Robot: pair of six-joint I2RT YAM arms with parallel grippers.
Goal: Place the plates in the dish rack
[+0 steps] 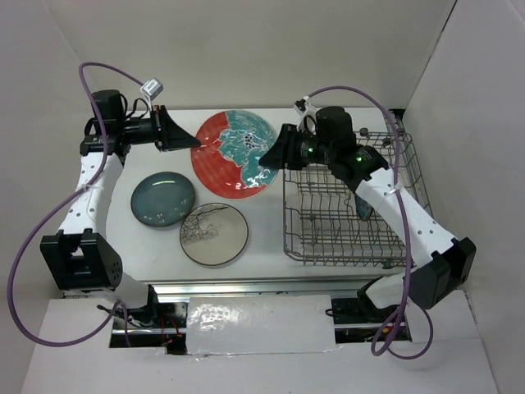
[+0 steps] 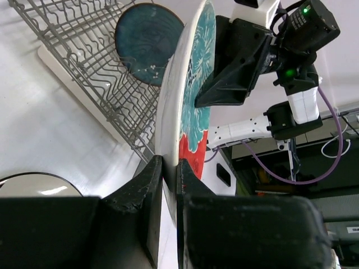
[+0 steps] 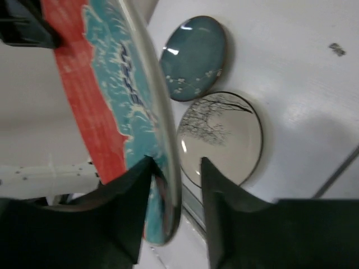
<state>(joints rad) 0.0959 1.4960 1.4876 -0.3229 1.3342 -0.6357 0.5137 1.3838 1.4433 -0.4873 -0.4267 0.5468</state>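
Now the big red plate (image 1: 234, 153) with the blue-green flower is up in the air over the back of the table (image 1: 262, 246), with its painted side facing up; the left gripper (image 2: 170, 168) is pinched tight on one side of its rim, so it has hold of the plate; the right gripper (image 3: 175, 165) has a finger on each side of the rim across from it; it is partly open, and there is a gap between the rim and one finger, so it is not squeezing; the dish rack (image 1: 328, 238) sits by the right edge of the table; a teal plate (image 2: 147, 42) stands up inside it; a second teal plate (image 1: 162, 199) lies flat near the left edge; the grey-white plate (image 1: 213, 234) with the branch drawing lies flat by the front edge, just beside that one
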